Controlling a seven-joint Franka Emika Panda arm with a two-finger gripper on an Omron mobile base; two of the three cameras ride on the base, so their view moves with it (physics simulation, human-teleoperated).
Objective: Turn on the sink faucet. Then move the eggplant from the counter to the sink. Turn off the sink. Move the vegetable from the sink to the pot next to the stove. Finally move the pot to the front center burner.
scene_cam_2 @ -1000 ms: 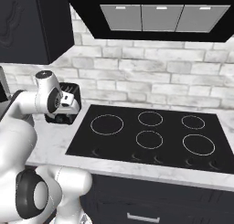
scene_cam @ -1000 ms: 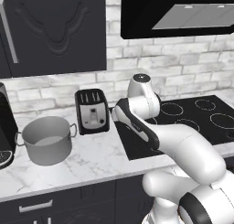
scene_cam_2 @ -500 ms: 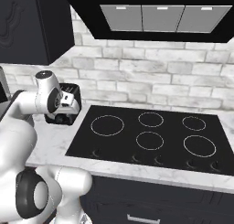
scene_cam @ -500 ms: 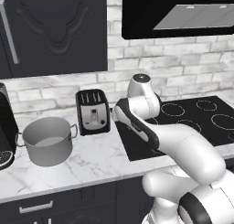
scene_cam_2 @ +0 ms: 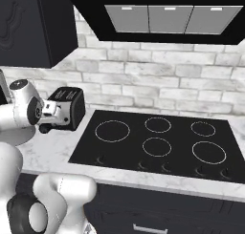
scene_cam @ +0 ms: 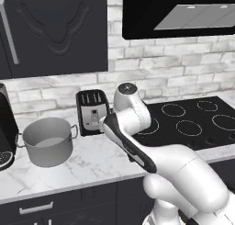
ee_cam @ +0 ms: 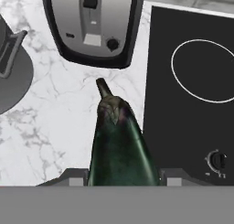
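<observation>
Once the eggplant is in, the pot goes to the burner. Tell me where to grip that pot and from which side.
Judging by shape, grip the steel pot at its rim, coming straight down from above. It stands upright and open-topped on the counter, too wide to span; its small side handle offers less purchase.

Pot on the tabletop toward its left end, toaster right of it by the back edge, stove right of the toaster, eggplant above the tabletop before the toaster, along the stove's left edge.

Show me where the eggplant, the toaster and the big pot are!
eggplant [ee_cam: 119,141], hand view, middle of its dark body.
toaster [scene_cam: 92,112], left base view, its front face.
pot [scene_cam: 48,153], left base view, its outer side wall.
</observation>
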